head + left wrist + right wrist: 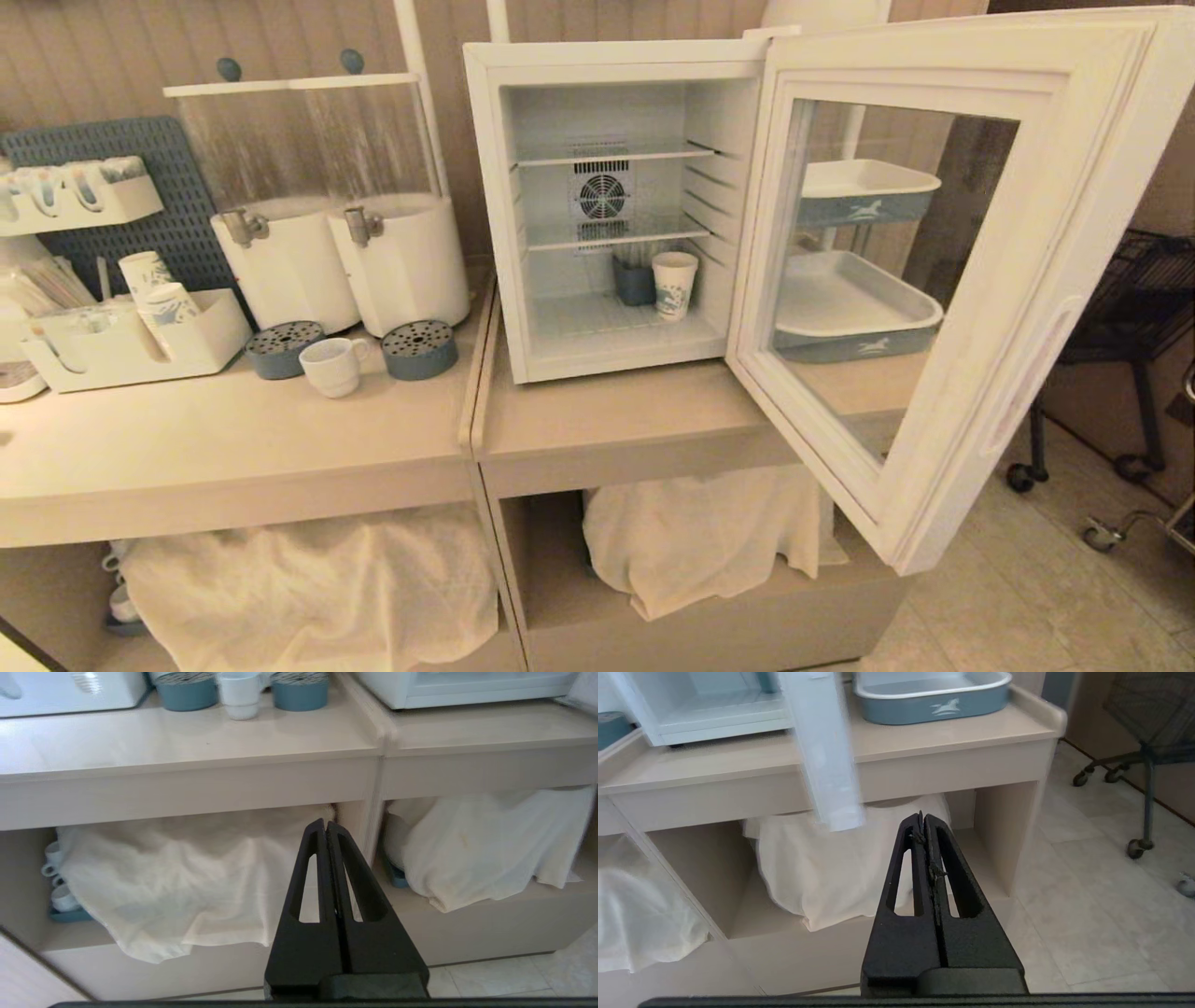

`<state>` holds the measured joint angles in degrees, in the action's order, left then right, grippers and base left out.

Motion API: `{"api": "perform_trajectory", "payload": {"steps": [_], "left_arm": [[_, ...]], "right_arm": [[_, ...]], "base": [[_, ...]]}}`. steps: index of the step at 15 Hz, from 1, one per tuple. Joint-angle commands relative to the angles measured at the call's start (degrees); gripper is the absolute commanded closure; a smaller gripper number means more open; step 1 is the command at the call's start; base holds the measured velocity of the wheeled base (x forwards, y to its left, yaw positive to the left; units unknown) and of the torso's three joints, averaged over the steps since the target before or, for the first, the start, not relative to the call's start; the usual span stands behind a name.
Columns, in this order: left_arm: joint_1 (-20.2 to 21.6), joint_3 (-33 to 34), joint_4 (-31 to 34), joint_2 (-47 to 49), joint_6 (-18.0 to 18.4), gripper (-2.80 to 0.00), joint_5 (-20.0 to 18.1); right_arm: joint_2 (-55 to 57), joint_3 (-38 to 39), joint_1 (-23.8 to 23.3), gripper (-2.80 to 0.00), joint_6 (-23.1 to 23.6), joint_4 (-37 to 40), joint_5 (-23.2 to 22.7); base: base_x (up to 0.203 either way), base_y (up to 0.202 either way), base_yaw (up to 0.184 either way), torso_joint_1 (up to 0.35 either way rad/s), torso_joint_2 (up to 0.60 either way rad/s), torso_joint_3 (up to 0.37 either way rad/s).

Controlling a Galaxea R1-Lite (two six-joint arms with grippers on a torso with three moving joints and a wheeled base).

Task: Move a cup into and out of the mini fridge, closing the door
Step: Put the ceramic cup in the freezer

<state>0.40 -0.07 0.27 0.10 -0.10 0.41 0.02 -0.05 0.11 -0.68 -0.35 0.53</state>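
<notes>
Mini fridge [607,215] stands at the back of the right-hand desk [635,420], flush to that desk's left edge. Door [943,271] swung wide open, hanging past the desk's front edge toward the right.

On the fridge floor: a blue-printed paper cup [674,285] and a dark blue container [634,280] just beside it, both toward the rear.

Cup [331,366], plain white, sits outside the fridge on the left-hand desk [215,448], between two blue round strainer-top pots [419,349], near the back.

Left claw [326,823]: pressed together, empty, low in front of the cloth-covered lower shelf [177,886].

Right claw [923,817]: pressed together, empty, below the door's lower corner.
</notes>
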Motion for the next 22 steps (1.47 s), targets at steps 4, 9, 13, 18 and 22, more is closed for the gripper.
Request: {"api": "perform_trajectory", "payload": {"steps": [4,9,13,18,22], "left_arm": [[0.04,-0.01,0.00,-0.01,0.19,0.00,0.02],[0.04,-0.01,0.00,-0.01,0.10,0.00,-0.06],[0.04,-0.01,0.00,-0.02,-0.17,0.00,-0.06],[0.04,-0.01,0.00,-0.06,-0.48,0.00,-0.06],[0.04,-0.01,0.00,-0.08,-0.52,0.00,-0.06]], "right_arm": [[0.06,0.05,0.07,0.00,-0.02,0.00,0.00],[0.06,0.05,0.07,0.00,-0.02,0.00,0.09],[0.06,-0.03,0.07,0.00,-0.02,0.00,0.03],[0.06,-0.01,0.07,0.00,-0.02,0.00,0.04],[0.06,-0.04,0.07,0.00,-0.02,0.00,0.00]], "base": [[0.000,0.195,0.012,0.004,0.00,0.002],[0.000,0.195,0.008,0.002,0.00,0.002],[0.000,0.194,0.008,0.001,0.00,0.001],[0.000,0.197,0.010,0.002,0.00,0.001],[0.000,0.191,0.010,0.005,0.00,0.002]]}}
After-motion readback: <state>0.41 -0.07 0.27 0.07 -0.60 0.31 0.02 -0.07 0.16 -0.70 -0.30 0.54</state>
